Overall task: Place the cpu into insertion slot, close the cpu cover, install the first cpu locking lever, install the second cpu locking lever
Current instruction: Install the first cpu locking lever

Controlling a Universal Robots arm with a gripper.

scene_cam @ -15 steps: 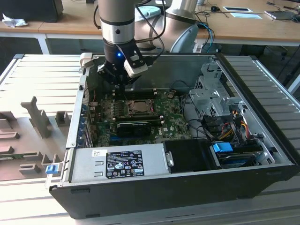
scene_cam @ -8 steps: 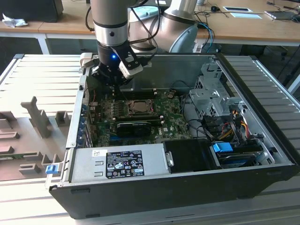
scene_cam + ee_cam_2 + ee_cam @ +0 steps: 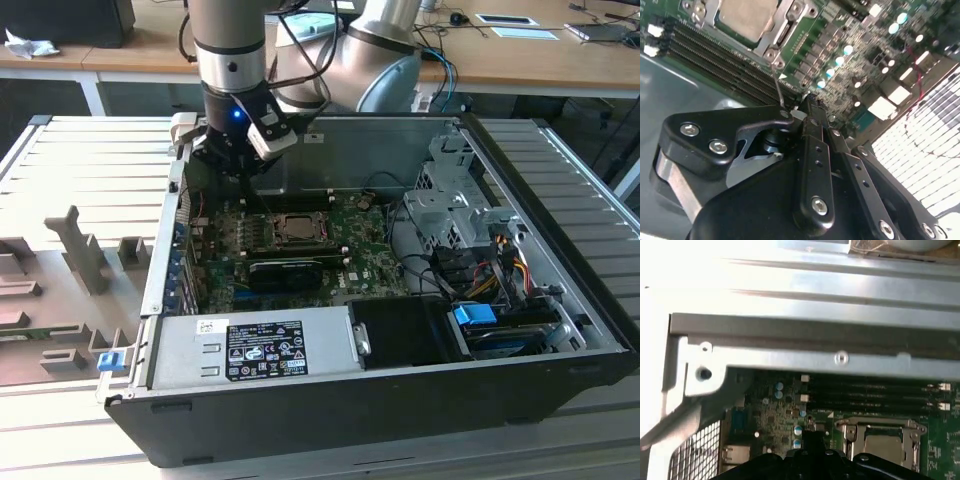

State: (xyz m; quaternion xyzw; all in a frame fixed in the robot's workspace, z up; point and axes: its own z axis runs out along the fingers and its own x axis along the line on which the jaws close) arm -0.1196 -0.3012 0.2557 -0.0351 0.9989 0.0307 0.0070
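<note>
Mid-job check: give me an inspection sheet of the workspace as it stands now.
Surface: green motherboard inside the open computer case, which sits on a ribbed grey table.
Job's things: cpu seated in the insertion slot; cpu cover lying down around it.
Clutter: grey fixture blocks on the exterior view's left.
Grippers: gripper shut, empty, hovering over the board beside the socket.
Cables: coloured wire bundle near the drive bays.
Surroundings: desks behind the table.

Beyond my matt black pincer (image 3: 810, 102) lies the brushed silvery-metal cpu (image 3: 747, 17), its cpu cover (image 3: 785, 30) shiny steel.
</note>
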